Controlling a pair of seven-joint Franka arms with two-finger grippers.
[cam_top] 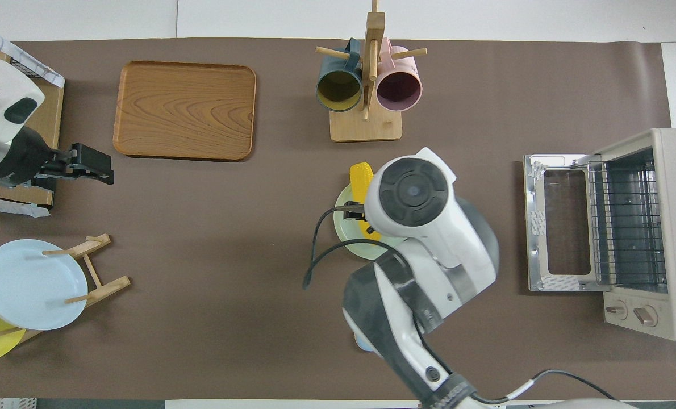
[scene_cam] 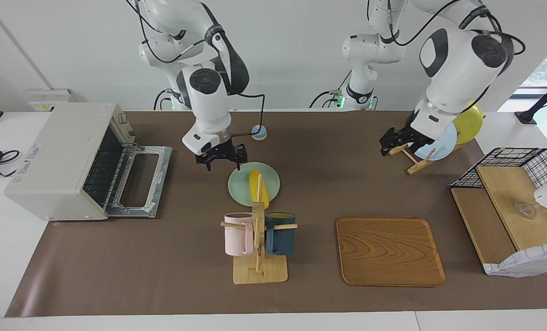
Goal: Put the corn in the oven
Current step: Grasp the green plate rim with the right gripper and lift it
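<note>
Standing beside corn (scene_cam: 258, 187): mug rack (scene_cam: 258, 248)

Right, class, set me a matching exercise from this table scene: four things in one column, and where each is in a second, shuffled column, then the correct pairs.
Things:
1. corn
2. pink mug
3. blue plate
4. oven

Places or states:
A. stands upright in a wooden plate stand
B. lies on the pale green plate
C. door folded down open, at the right arm's end of the table
D. hangs on the wooden mug tree, beside the dark blue mug

Pairs: 1-B, 2-D, 3-A, 4-C
</note>
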